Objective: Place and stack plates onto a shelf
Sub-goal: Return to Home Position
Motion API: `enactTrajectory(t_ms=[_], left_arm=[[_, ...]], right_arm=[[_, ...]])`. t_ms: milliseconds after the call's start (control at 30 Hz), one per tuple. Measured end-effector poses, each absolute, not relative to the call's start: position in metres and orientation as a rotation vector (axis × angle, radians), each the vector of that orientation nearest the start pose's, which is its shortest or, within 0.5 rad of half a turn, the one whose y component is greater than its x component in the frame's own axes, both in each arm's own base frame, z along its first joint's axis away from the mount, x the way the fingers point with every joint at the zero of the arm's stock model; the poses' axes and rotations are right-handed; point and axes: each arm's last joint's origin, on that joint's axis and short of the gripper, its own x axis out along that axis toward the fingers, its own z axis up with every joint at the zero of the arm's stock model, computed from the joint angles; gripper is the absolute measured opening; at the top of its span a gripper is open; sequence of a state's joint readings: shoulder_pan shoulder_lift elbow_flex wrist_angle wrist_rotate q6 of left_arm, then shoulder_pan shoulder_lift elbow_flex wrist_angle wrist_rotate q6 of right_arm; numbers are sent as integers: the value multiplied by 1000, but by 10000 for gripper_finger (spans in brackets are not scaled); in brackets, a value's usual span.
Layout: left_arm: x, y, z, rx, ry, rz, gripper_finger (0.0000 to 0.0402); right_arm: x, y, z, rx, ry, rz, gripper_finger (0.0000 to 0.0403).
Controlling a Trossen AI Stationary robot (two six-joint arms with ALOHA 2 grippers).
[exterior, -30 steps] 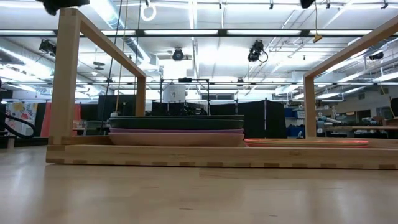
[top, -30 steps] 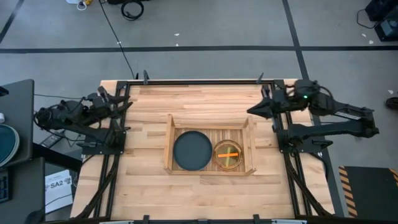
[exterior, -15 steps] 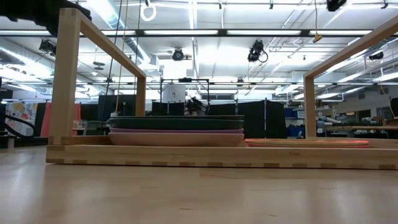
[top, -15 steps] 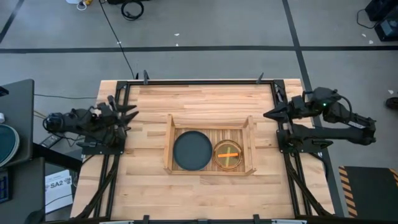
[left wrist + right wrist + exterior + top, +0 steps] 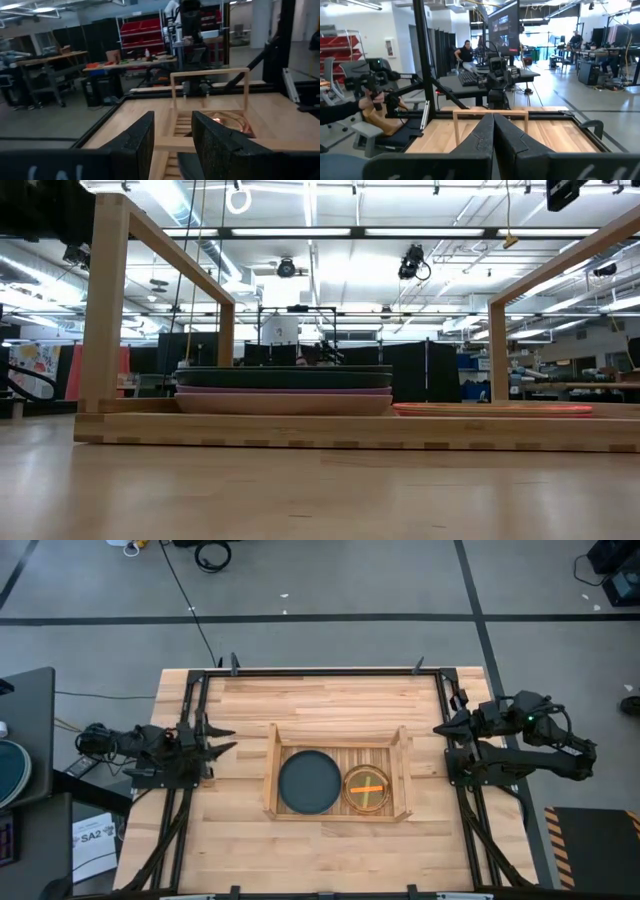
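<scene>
The shelf (image 5: pixel 269 772) lies at mid-table. In its left half a dark grey plate (image 5: pixel 308 783) tops a stack, and the low view shows a pink plate (image 5: pixel 285 392) under the dark one (image 5: pixel 284 377). An orange plate (image 5: pixel 367 789) lies flat on the slats in the right half. My left gripper (image 5: pixel 233 738) hovers open at the table's left edge, pointing level at the shelf's end frame (image 5: pixel 210 74). My right gripper (image 5: pixel 438 729) is shut and empty at the right edge, also pointing at the shelf.
Black frame rails run along the table's left (image 5: pixel 190 790) and right (image 5: pixel 470 810) edges under the arms. Bare wood lies between each gripper and the shelf. A desk (image 5: pixel 25 740) stands off the table's left side. A person's hand (image 5: pixel 367 102) shows in the room beyond.
My right gripper has drawn back from near the shelf's far right corner toward the table's right edge and sunk, staying shut. My left gripper has sunk and shifted a little toward the near edge, staying open. The plates and shelf have not moved.
</scene>
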State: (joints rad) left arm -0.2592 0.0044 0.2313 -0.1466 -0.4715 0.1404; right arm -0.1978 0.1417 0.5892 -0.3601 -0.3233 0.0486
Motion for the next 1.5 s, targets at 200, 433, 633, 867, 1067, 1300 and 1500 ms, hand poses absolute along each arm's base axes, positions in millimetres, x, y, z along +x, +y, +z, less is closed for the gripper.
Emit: enactTrajectory(t_ms=[200, 433, 633, 867, 1067, 1300, 1500], left_arm=[[85, -7, 204, 114, -62, 232, 137], [92, 4, 186, 117, -55, 372, 137], [92, 12, 182, 126, -18, 375, 137], [91, 19, 175, 65, 52, 362, 137], [91, 23, 174, 63, 58, 368, 137], [90, 24, 174, 62, 61, 383, 137], [90, 24, 174, 62, 62, 383, 137]], right_arm=[[44, 0, 307, 21, -107, 128, 10], [43, 1, 308, 18, -118, 128, 10], [43, 1, 308, 18, -116, 128, 10], [43, 1, 304, -3, -83, 139, 10], [45, 1, 300, 7, -65, 138, 10], [62, -4, 277, -3, -142, 102, 10], [79, -8, 250, -10, -188, 57, 10]])
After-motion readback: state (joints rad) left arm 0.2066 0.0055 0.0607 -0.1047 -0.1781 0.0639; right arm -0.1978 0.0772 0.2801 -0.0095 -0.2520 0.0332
